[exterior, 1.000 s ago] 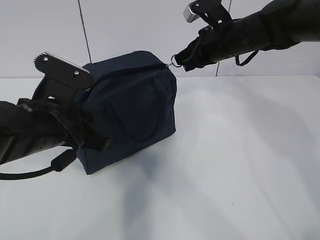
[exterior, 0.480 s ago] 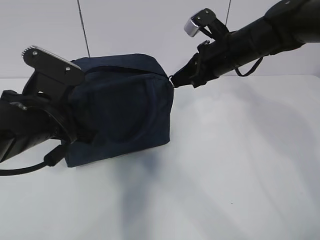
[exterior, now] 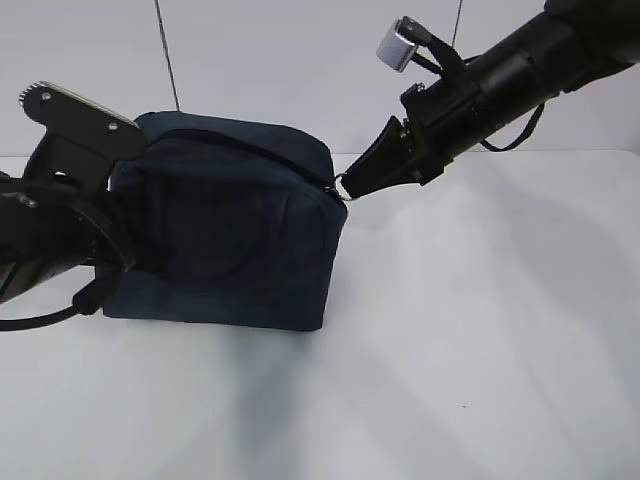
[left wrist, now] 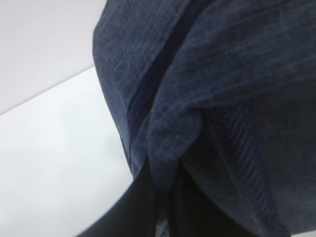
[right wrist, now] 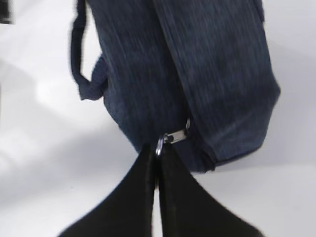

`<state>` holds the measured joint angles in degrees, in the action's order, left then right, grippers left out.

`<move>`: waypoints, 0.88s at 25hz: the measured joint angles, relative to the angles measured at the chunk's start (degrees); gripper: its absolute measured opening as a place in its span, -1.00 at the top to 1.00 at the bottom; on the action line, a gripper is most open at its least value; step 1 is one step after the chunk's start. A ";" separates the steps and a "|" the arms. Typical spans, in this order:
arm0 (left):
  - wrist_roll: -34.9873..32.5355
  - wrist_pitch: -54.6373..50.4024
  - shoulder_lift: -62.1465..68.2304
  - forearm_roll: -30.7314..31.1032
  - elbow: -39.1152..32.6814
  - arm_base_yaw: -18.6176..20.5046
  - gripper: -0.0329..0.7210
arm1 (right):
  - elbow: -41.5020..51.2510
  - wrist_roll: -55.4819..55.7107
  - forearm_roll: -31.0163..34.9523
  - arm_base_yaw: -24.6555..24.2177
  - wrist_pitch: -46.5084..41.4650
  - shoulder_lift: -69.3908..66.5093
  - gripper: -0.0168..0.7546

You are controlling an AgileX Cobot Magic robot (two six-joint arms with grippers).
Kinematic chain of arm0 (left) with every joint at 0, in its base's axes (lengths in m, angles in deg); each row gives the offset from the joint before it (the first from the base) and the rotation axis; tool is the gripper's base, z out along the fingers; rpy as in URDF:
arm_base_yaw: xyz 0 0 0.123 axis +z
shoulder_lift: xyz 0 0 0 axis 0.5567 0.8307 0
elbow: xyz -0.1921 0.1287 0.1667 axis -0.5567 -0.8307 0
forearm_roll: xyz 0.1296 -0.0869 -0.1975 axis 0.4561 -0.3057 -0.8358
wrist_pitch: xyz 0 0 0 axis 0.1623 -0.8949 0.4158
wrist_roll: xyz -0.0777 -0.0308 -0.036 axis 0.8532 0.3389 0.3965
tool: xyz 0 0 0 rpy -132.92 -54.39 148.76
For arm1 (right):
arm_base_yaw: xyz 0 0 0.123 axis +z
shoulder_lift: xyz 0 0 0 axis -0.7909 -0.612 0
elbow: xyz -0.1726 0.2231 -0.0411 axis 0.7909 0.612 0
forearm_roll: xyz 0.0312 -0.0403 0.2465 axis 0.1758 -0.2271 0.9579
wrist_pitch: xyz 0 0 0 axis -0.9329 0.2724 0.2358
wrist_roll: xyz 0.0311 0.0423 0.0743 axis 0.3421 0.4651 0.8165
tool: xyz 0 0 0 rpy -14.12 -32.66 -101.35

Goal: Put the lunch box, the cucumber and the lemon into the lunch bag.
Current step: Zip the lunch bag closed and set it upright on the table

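My right arm reaches in from the upper right and slopes down to the lunch bag [exterior: 225,225], its right gripper [right wrist: 157,154] pinched closed on the silver ring pull [right wrist: 160,144] at the bag's near top corner. My left arm comes in low from the left, and the left gripper [left wrist: 165,185] is clamped on a fold of the bag's fabric. The bag sits flat on the white table [exterior: 480,330]; from outside I can't make out the left fingertips behind the wrist.

Black-sleeved arms [exterior: 520,70], silver screwed wrist plates [exterior: 70,108], black cable [exterior: 40,322]; tapered, seemingly matte tool [right wrist: 157,163].
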<state>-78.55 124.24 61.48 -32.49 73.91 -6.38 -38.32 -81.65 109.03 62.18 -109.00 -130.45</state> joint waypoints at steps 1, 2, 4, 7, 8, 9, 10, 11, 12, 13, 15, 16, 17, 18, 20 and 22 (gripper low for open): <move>0.00 -0.11 0.00 0.70 0.00 0.11 0.91 | -0.14 0.00 0.21 0.00 -0.68 0.30 0.94; 0.00 -0.54 0.00 1.46 0.00 0.14 0.88 | -0.14 0.00 0.50 0.00 -1.05 0.53 0.94; 0.00 -1.81 0.00 2.07 0.00 0.39 0.78 | -0.14 0.11 0.60 0.24 -1.15 0.55 0.94; -0.26 -4.10 0.00 2.41 0.00 0.41 0.51 | -0.14 0.18 0.63 1.16 -1.45 0.55 0.94; -0.48 -4.55 0.00 2.55 0.00 0.41 0.40 | -0.14 0.36 0.83 1.47 -1.60 0.55 0.94; -1.00 -5.00 0.00 2.78 0.00 0.41 0.28 | -0.14 0.50 1.21 1.73 -1.78 0.55 0.94; -1.71 -5.14 0.00 3.13 0.00 0.41 0.19 | -0.14 0.59 1.49 1.88 -1.73 0.55 0.94; -2.62 -5.27 0.00 3.53 0.00 0.41 0.11 | -0.14 0.69 1.76 1.85 -1.82 0.55 0.94; -3.34 -5.39 0.00 3.82 0.00 0.41 0.05 | -0.14 0.63 2.01 2.02 -1.82 0.55 0.94; -4.45 -5.52 -0.12 4.03 0.00 0.41 0.02 | -0.14 0.73 2.16 1.99 -1.82 0.55 0.94; -5.96 -6.21 -1.33 4.86 0.00 0.41 -0.02 | -0.14 0.98 2.15 1.99 -1.82 0.55 0.94; -6.41 -7.11 -2.29 5.51 0.00 0.41 -0.03 | -0.14 0.98 2.26 1.99 -1.82 0.55 0.94; -6.73 -7.88 -3.72 6.16 0.00 0.41 -0.03 | -0.14 1.05 2.35 1.99 -1.82 0.55 0.94; -6.93 -9.20 -5.49 7.06 0.00 0.41 -0.04 | -0.14 1.05 2.35 1.99 -1.82 0.55 0.94; -6.90 -13.81 -9.44 10.42 0.00 0.45 -0.04 | -0.14 1.10 2.65 1.99 -1.82 0.55 0.94; -6.90 -21.61 -13.38 16.14 0.00 0.45 -0.05 | -0.14 1.20 2.76 2.05 -1.98 0.55 0.94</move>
<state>-85.46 102.63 48.10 -16.35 73.91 -5.93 -38.47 -80.45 111.80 64.23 -110.98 -129.90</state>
